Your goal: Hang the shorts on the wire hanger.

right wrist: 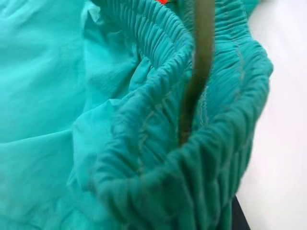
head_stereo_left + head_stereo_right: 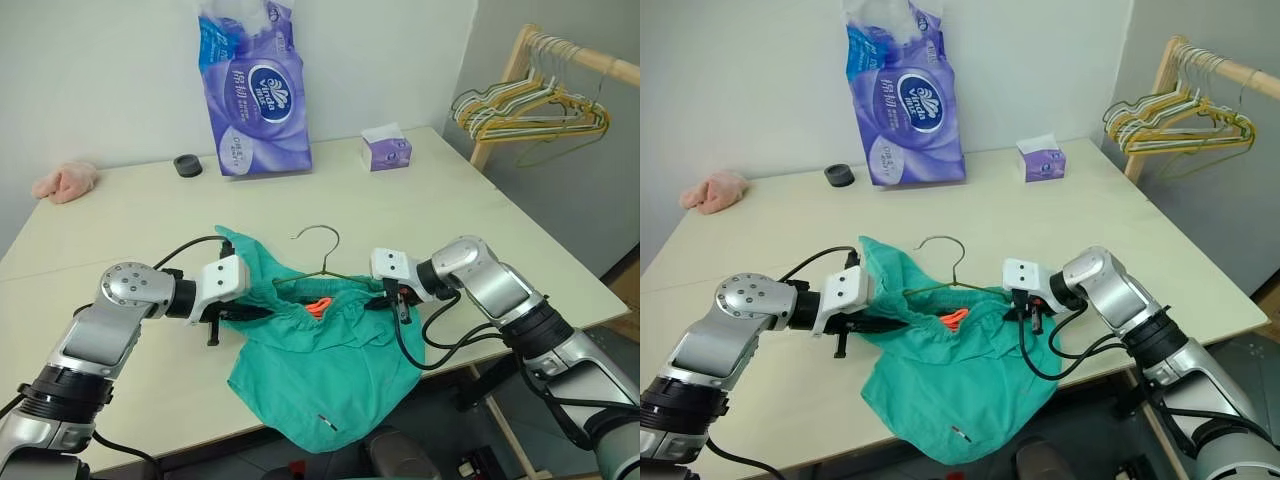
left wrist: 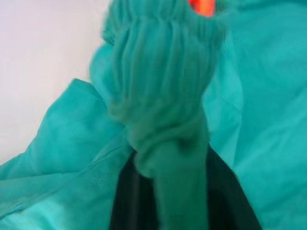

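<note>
Shorts [image 2: 320, 365]: soft, light, floppy cloth, hanging partly over the near table [image 2: 500, 210] edge, with the stretchy waistband held up between both claws. Easy to bunch and slide, so best pinched at the thick gathered band, near each end. Left gripper [image 2: 245, 313] at the left end of the band, cloth bunched between its black fingers [image 3: 129, 201]; how wide apart, hard to tell. Right gripper [image 2: 388, 300] squeezed shut on the right end of the band. Wire hanger [image 2: 322, 262] thin, stiff and springy, its lower part tucked inside the waistband, hook poking up just behind the orange tag [image 2: 318, 306]. Farther back, well apart: a purple tissue pack [image 2: 252, 95], a small tissue box [image 2: 386, 151], a pink cloth lump [image 2: 66, 181].
</note>
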### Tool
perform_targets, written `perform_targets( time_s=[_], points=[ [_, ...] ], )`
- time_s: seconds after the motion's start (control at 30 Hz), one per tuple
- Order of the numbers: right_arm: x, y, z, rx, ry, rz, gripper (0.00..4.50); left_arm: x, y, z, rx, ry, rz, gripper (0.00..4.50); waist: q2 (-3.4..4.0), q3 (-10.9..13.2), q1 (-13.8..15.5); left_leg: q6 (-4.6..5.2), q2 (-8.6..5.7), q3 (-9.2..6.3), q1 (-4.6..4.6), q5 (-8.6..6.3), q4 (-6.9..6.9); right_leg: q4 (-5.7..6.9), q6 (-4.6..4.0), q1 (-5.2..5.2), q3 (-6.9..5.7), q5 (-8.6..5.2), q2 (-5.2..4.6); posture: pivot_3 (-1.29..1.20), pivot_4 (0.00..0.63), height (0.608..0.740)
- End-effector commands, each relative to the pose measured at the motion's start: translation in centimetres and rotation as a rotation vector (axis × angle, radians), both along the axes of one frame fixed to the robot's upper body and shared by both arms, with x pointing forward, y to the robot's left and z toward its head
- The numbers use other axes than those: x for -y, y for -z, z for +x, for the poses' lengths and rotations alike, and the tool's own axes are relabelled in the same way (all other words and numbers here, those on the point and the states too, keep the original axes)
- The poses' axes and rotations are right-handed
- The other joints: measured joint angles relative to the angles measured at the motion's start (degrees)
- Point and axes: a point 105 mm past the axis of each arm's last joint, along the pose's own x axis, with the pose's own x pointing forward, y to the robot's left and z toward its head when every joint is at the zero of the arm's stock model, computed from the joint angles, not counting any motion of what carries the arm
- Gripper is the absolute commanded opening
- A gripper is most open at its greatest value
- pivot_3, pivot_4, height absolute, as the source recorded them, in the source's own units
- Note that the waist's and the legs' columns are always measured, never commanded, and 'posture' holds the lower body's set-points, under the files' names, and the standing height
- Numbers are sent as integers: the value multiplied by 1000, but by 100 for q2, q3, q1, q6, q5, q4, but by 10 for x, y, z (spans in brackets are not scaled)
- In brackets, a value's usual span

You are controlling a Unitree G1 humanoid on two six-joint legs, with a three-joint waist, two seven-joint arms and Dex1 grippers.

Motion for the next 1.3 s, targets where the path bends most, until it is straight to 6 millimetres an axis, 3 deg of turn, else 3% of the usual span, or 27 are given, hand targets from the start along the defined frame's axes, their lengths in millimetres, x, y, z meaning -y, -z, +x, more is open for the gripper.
perform_targets(
  time_s=[0.03, 0.3, 0.53, 0.7, 0.87, 1.03, 1.3],
  points=[
    [2, -22, 0, 47, 7, 60, 0, -3, -20, 5, 11, -46, -110, 2156, 0, 0, -10, 0, 0, 0, -1, 0, 0, 0, 0, -1, 0, 0, 0, -322, 14, 740],
    [18, -29, -3, 45, 45, 62, 0, -22, -24, 0, -66, -73, -120, 4463, 0, -1, -13, 0, -1, 1, -2, 0, 0, -1, 0, -1, 2, 0, -1, -329, 13, 740],
    [28, -37, -11, 48, 40, 55, 0, -37, -22, 18, -1, -124, -56, 4463, -2, -2, -10, -1, -2, 1, -2, 0, 1, -3, 0, 0, 2, 0, -1, -338, 12, 740],
    [27, -39, -16, 45, 32, 57, 0, -29, -9, 26, 50, -78, 3, 4463, 0, -4, -15, -1, -2, 3, -2, 0, 1, -3, 0, 0, 3, 0, -3, -345, 15, 740],
    [28, -40, -18, 38, 36, 59, 0, -23, -10, 37, 125, -61, -10, 4463, -2, -4, -16, -1, -1, 2, -4, 0, 1, -3, 0, -2, 1, 0, -3, -350, 21, 740],
    [31, -39, -21, 26, 46, 58, 0, -25, -16, 51, 178, -125, -56, 3348, -2, -4, -22, -1, -2, 3, -4, 0, 1, -3, 1, -1, 3, 0, -4, -353, 26, 740],
    [41, -37, -25, -14, 94, 57, 0, -28, -17, 57, 207, -183, -97, 815, -2, -4, -28, 0, -1, 3, -5, 0, 0, -3, 1, -2, 2, 0, -4, -356, 30, 740]
  ],
)
